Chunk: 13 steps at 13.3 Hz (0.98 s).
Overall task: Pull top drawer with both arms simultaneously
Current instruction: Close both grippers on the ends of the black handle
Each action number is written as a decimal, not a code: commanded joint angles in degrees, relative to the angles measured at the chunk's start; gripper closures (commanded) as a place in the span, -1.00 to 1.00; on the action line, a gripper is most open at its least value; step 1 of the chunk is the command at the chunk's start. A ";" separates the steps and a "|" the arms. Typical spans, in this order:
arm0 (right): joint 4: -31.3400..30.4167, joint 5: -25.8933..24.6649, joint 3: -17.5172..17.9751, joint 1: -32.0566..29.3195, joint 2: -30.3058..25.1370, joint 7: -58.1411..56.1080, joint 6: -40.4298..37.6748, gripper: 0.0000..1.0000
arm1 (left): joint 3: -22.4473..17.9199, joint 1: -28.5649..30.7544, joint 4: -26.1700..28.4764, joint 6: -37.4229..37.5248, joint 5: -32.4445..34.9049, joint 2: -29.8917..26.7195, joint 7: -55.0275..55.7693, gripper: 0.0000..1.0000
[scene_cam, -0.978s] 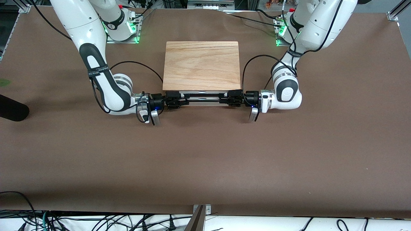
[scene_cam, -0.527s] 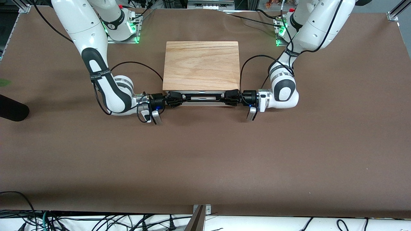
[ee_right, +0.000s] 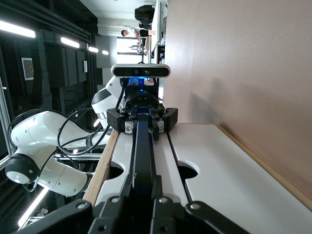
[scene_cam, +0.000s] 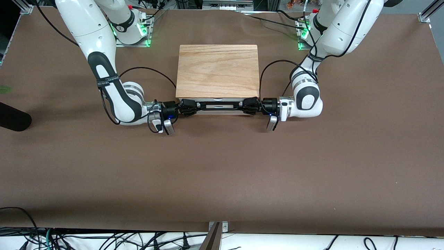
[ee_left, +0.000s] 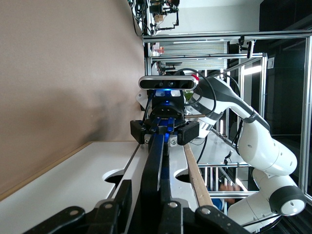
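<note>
I have both arms reaching in from the cabinet's (scene_cam: 218, 71) two sides so the pull stays even and the top drawer (scene_cam: 218, 107) does not skew on its runners. My left end effector (scene_cam: 250, 105) is clenched on the black bar handle (scene_cam: 219, 104) at the end toward the left arm, and my right end effector (scene_cam: 189, 106) is clenched on the same handle at its other end. The drawer sits under the wood-grain top, at the cabinet's face nearer the front camera, barely out, directly between my two end effectors above the tabletop (scene_cam: 222, 166).
</note>
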<state>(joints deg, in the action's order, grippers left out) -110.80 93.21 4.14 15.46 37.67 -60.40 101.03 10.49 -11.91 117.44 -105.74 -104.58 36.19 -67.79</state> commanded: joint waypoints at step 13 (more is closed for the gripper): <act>8.05 0.31 -0.36 -1.31 2.84 3.44 -3.04 0.97 | -0.73 -0.22 -1.85 1.15 -0.71 3.71 -3.31 1.00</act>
<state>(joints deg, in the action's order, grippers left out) -108.55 92.33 4.00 15.48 39.01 -59.87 100.33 10.11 -11.70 116.89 -104.46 -104.81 36.88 -67.78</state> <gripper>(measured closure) 0.824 0.819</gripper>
